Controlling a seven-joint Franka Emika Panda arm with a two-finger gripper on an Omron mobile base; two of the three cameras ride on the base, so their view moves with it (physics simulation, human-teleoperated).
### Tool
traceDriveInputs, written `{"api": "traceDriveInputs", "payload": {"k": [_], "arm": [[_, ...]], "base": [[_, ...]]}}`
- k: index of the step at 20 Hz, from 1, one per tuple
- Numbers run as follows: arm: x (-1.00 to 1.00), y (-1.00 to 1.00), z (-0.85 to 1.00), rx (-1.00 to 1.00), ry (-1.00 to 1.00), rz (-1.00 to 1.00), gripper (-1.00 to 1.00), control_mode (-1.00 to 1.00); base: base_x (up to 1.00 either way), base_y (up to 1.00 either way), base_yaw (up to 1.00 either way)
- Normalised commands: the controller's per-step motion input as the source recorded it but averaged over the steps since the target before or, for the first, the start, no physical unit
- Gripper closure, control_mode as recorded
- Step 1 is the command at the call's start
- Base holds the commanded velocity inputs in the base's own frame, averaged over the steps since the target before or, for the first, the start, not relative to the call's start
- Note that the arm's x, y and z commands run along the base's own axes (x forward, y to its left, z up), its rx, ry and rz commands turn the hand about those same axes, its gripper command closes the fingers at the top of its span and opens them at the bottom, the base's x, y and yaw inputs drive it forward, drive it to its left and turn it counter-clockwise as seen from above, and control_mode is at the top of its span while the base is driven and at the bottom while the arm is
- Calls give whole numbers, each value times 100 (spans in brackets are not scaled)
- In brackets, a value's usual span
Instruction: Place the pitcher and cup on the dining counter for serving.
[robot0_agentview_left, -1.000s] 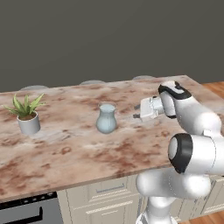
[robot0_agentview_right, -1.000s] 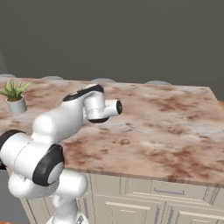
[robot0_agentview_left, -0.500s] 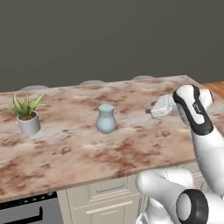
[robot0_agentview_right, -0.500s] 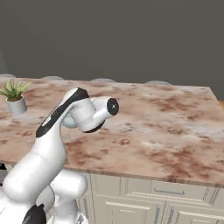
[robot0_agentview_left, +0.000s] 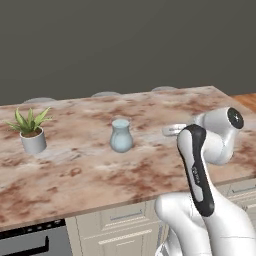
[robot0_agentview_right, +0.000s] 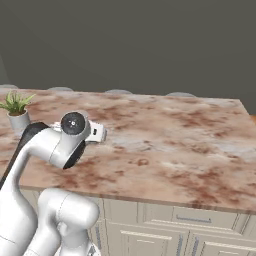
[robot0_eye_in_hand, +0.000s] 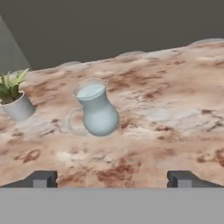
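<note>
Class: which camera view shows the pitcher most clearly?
The hand view: the pitcher sits large there, its rim, belly and clear handle all visible. The left base view shows the pitcher smaller, upright on the dining counter.

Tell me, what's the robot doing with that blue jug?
The pale blue-grey pitcher stands upright on the marbled dining counter, with a small potted plant off to one side. The white robot arm's tool is open, holds nothing, and sits apart from the pitcher while pointing toward it. So the pitcher looks already set down for serving. I can't see a green cup on the counter.
</note>
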Motion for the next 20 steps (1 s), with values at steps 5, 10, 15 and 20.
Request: {"api": "traceDriveInputs", "payload": {"k": [5,10,15,20], "arm": [[-33,0,83,-3,62,-26,-100,-100],[-4,0,15,-1,13,-3,-100,-100],[-49,0,-10,-1,1,1,-100,-100],[-6,0,0,0,2,0,-100,-100]], "base": [[0,0,0],[0,0,0],[0,0,0],[0,0,0]]}}
